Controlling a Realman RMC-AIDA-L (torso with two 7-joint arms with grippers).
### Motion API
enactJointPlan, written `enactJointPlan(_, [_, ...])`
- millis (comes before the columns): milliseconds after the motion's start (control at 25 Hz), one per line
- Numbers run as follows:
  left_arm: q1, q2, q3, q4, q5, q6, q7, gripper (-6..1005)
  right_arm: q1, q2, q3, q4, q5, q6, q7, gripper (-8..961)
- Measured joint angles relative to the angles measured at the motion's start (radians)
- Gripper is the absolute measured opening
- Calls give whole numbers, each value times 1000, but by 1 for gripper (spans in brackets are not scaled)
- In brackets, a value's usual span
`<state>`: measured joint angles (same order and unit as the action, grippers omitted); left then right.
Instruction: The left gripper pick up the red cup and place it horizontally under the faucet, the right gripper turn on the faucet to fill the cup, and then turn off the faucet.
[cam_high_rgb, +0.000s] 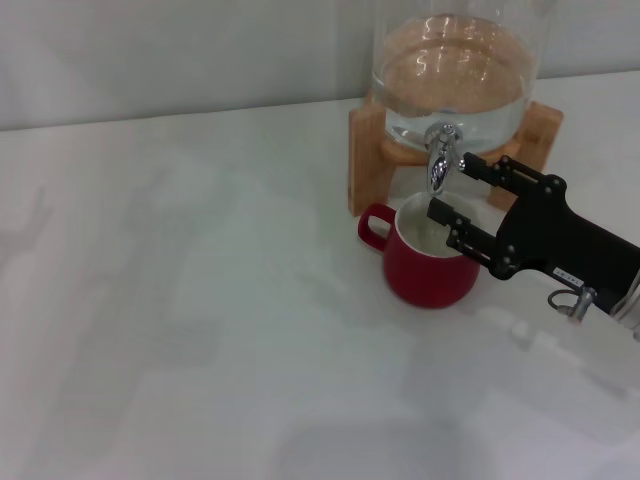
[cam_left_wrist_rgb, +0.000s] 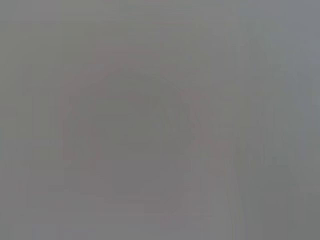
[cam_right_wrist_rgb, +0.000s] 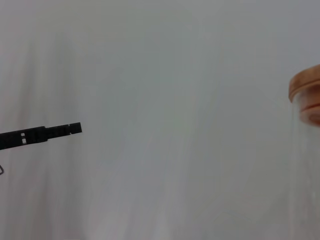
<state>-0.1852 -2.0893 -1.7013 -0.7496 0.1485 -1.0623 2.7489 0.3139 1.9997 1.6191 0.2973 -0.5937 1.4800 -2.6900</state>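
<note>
The red cup (cam_high_rgb: 430, 262) stands upright on the white table (cam_high_rgb: 200, 330) beneath the faucet (cam_high_rgb: 441, 160) of a glass dispenser (cam_high_rgb: 458, 70) on its wooden stand (cam_high_rgb: 366, 160). The right gripper (cam_high_rgb: 452, 187), fingers apart, reaches over the cup's rim beside the spout.

**Soft even light, one view washed out**

The head view is bright and diffuse. The white counter (cam_high_rgb: 200, 300) shows only faint mottled shading, with a weak shadow below the right hand (cam_high_rgb: 455, 190). Glare glints on the faucet (cam_high_rgb: 440, 160) just beside that hand and on the glass dispenser (cam_high_rgb: 455, 70) behind it. The left wrist view is uniform grey haze, nothing resolvable. The right wrist view is pale and low in contrast.
</note>
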Motion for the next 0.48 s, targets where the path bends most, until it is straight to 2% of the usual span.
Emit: enactJointPlan(480, [-8, 2, -5, 1, 0, 7, 0, 863, 1, 0, -18, 13, -2, -6, 1, 601])
